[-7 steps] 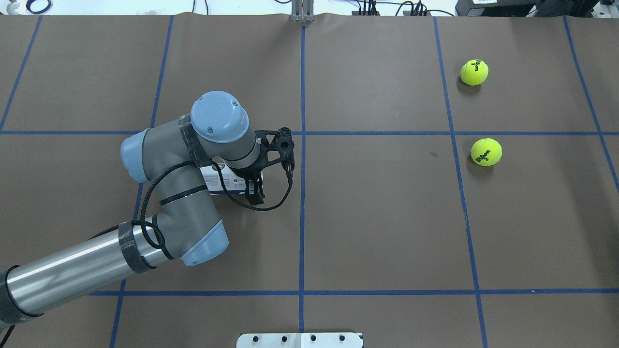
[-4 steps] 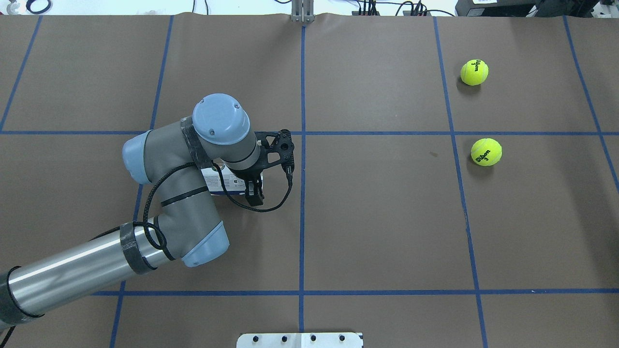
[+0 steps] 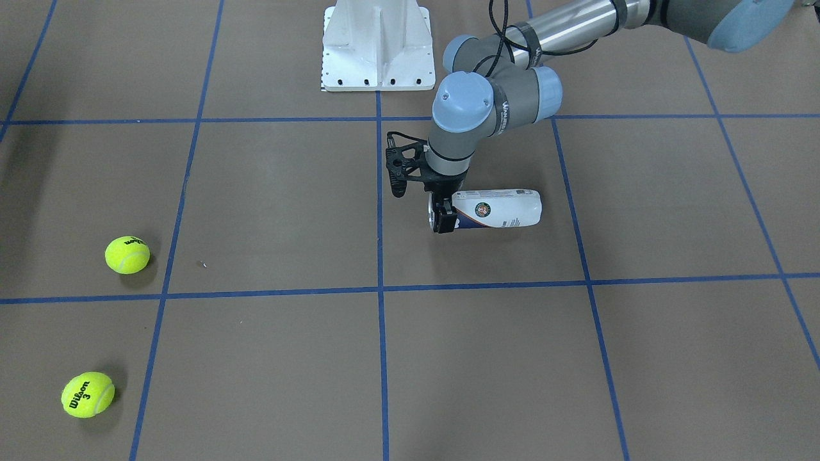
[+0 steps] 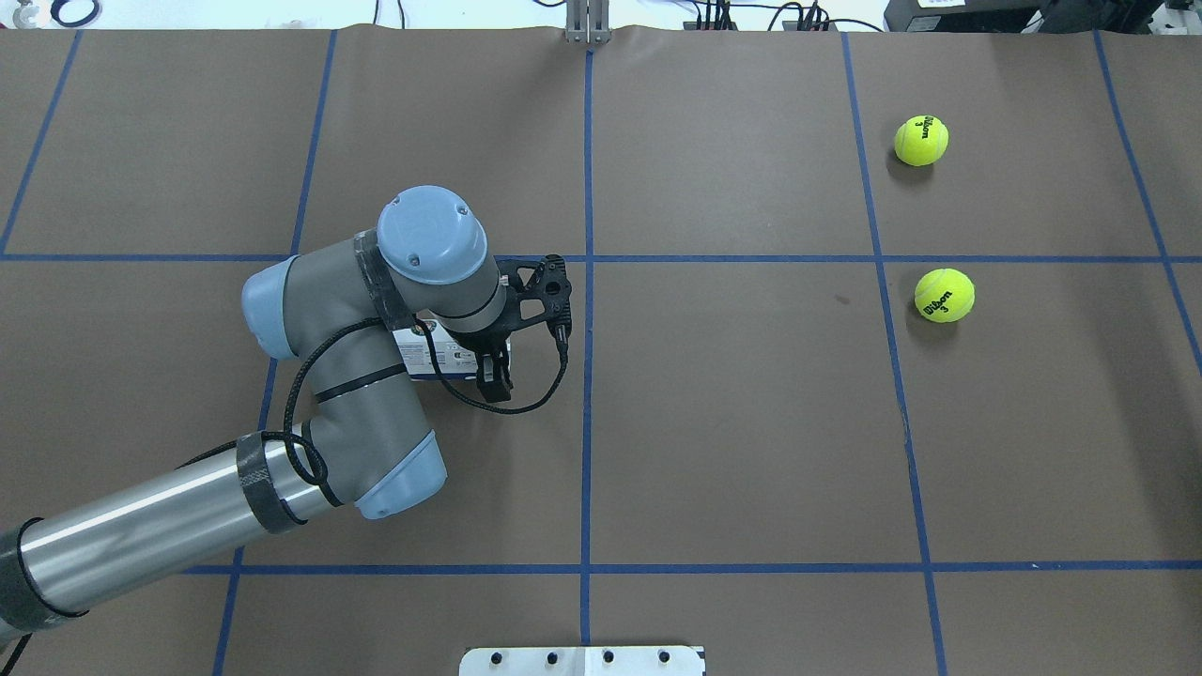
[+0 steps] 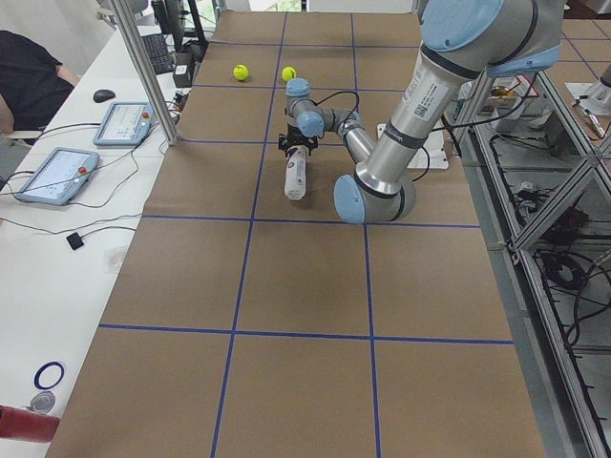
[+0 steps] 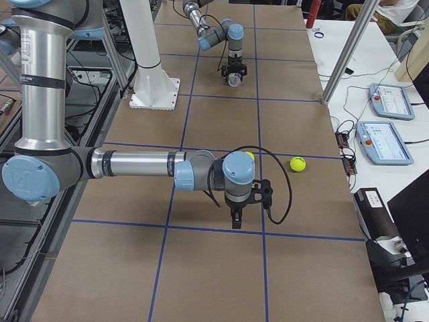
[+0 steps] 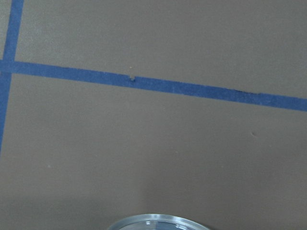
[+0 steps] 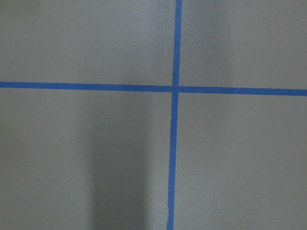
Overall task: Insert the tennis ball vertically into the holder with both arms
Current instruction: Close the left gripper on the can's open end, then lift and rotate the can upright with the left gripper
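The holder (image 3: 503, 209) lies on its side left of the table's centre line, open silver rim (image 7: 158, 221) pointing toward the middle. My left gripper (image 3: 441, 216) hangs straight down over that rim end, open, one finger on each side of the can (image 4: 441, 352). Two tennis balls (image 4: 921, 140) (image 4: 945, 295) rest far off on the right side of the table. My right gripper (image 6: 235, 220) shows only in the exterior right view, pointing down above the table near a ball (image 6: 297, 164); whether it is open or shut I cannot tell.
The white pedestal base (image 3: 377, 45) stands at the robot's edge of the table. Blue tape lines (image 8: 174, 115) grid the brown surface. Tablets (image 5: 57, 175) and cables lie on a side bench, where a person (image 5: 24, 72) sits.
My left arm's wrist has shifted slightly downward and the gripper has settled a little closer onto the holder's rim end. The balls have not moved.
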Tool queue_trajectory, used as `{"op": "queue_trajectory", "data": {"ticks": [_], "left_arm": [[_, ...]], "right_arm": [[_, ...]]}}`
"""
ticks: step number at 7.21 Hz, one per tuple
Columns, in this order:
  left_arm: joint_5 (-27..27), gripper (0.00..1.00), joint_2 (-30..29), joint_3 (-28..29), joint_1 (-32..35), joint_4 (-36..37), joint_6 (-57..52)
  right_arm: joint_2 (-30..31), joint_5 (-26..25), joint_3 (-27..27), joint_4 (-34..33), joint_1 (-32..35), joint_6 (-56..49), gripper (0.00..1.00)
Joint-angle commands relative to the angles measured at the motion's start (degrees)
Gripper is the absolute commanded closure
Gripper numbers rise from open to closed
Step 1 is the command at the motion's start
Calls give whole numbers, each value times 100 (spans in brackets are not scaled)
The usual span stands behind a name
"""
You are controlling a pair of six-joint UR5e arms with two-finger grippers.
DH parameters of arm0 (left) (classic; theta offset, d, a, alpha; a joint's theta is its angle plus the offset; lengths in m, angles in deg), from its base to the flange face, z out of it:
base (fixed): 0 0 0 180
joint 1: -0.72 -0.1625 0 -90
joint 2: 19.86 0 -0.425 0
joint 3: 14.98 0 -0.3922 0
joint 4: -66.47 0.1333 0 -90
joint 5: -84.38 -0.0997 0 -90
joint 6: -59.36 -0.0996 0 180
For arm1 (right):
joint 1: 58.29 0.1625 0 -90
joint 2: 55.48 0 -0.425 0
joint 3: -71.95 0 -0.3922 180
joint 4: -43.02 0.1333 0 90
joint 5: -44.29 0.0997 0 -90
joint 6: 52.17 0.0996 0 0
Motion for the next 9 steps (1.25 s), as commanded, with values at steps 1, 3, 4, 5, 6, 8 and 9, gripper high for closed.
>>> {"op": "queue_trajectory", "data": {"ticks": [1, 3, 4, 5, 6, 8, 9], "left_arm": [[-2, 1, -7, 3, -15, -2, 1], [7, 2, -25, 3, -24, -2, 1], [7, 14, -34, 3, -33, -11, 19], [7, 18, -51, 3, -33, -2, 27], [-2, 26, -60, 3, -33, -2, 19], [-186, 33, -147, -49, -33, -2, 28], [-195, 33, -235, -84, -24, -2, 54]], "right_arm": [[0, -6, -3, 0, 0, 0, 1], [0, -6, 6, 0, 0, 0, 1], [0, -6, 6, 0, 0, 0, 1], [0, -6, 6, 0, 0, 0, 1], [0, -6, -3, 0, 0, 0, 1], [0, -6, -38, 0, 0, 0, 1], [0, 3, -47, 0, 0, 0, 1]]}}
